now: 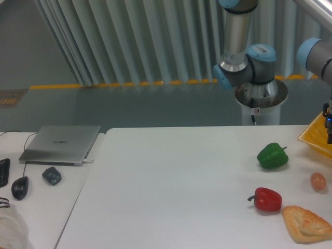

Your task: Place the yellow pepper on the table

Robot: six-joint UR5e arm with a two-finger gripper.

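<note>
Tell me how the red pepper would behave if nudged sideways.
The red pepper lies on its side on the table, rounded, so it would probably rock or roll rather than slide. Its glossy skin looks slippery to pinch. The pastry sits close by and might get bumped.

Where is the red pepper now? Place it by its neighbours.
In the camera view, the red pepper lies on the right side of the table near the front edge, just left of the pastry and in front of the green pepper.

Hand [329, 124] cut off at right edge; grip state unreadable.
</note>
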